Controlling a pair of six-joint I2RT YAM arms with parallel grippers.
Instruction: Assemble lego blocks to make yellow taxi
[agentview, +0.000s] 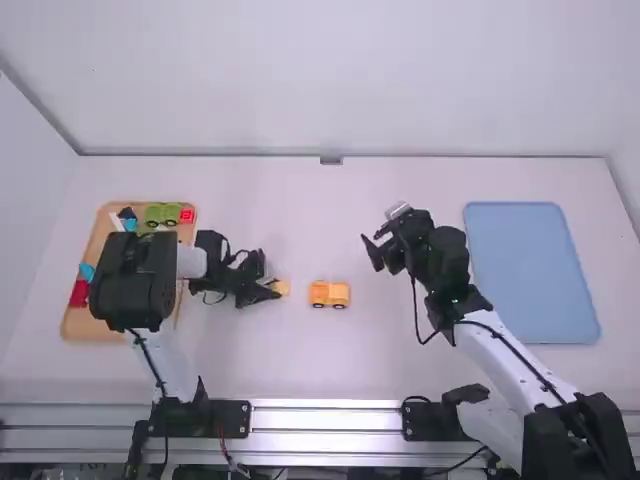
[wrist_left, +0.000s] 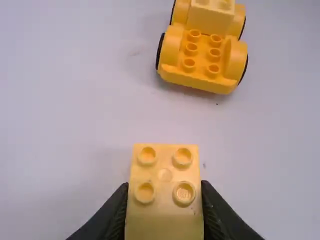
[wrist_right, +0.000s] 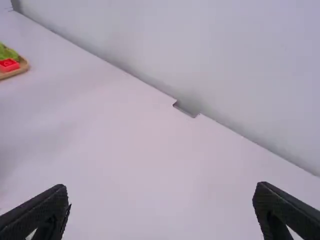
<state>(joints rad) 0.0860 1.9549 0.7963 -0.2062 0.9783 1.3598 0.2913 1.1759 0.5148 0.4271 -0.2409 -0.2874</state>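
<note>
Yellow block (agentview: 282, 287) partly behind left pincer (agentview: 273, 287)

A robotics lab, by the look of it: a walled-in bench for two robot arms.
In the high view, the left arm (agentview: 132, 278) and the right arm (agentview: 505, 360) stand at the near side of a white table (agentview: 300, 370), beside silvery metal rails (agentview: 325, 433) with black mounting plates (agentview: 233, 418) on them; black cables (agentview: 415, 310) run along the arms and loop loose near the rails. Plain pale walls (agentview: 300, 80) rise at the table's far edge and sides, more like a test booth than a room for living in. Toy blocks (agentview: 165, 213) in a tan tray (agentview: 70, 325), a yellow toy vehicle (agentview: 330, 293) and a flat blue tray (agentview: 530, 270) lie spread out on the tabletop.
</note>
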